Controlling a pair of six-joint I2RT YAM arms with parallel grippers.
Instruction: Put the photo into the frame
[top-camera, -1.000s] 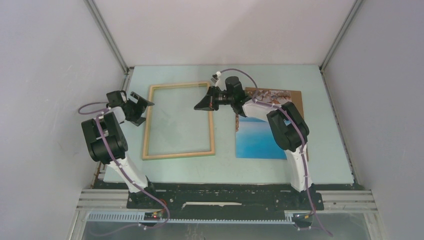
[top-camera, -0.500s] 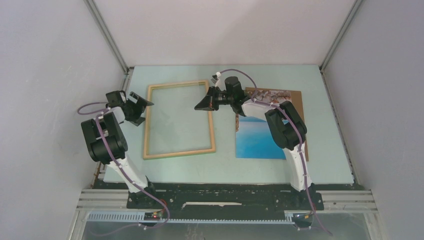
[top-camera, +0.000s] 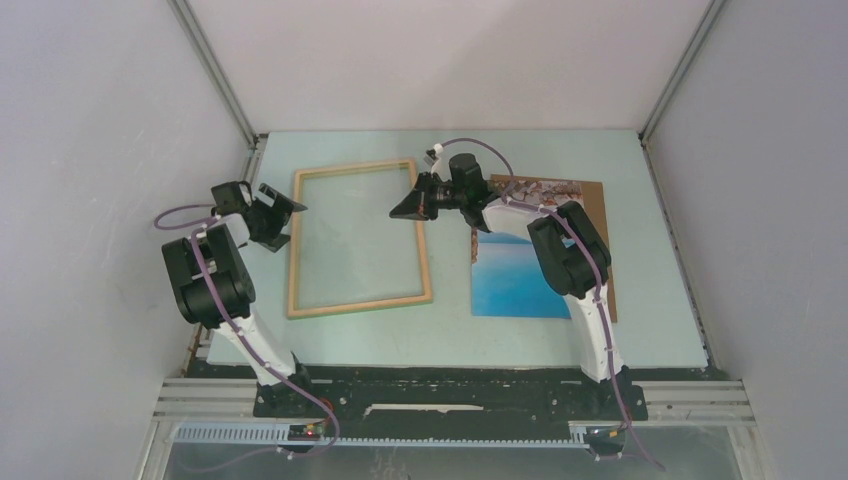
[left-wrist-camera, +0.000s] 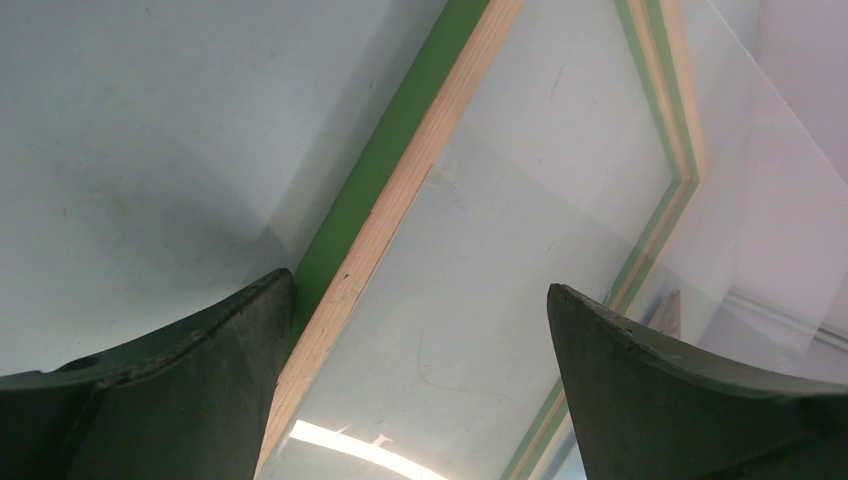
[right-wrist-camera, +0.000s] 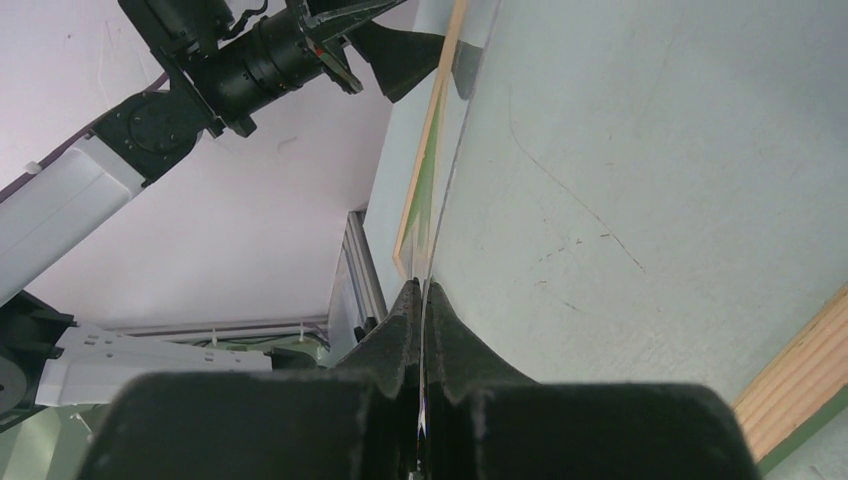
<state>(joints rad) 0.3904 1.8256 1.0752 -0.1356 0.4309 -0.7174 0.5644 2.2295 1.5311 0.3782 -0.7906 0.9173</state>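
The frame (top-camera: 294, 250), pale wood with a green edge, lies flat on the left half of the table. My right gripper (top-camera: 405, 208) hovers over its right rail and is shut on the edge of a thin clear sheet (right-wrist-camera: 440, 200) that hangs tilted over the frame. My left gripper (top-camera: 285, 215) stands open beside the left rail; in its own view the rail (left-wrist-camera: 400, 200) runs between the open left gripper (left-wrist-camera: 420, 283) fingers, with the clear sheet (left-wrist-camera: 560, 230) above it. The photo (top-camera: 515, 275), blue sea with rocks, lies at the right, partly under the right arm.
A plain brown board (top-camera: 597, 195) lies under the photo and shows along its far and right sides. The cell's walls and metal posts (top-camera: 250, 135) close in the table on three sides. The left arm (right-wrist-camera: 250, 70) shows at the top of the right wrist view.
The frame has turned slightly, its near right corner shifting to the right. The right arm has edged a little to the left. Both grippers keep their state.
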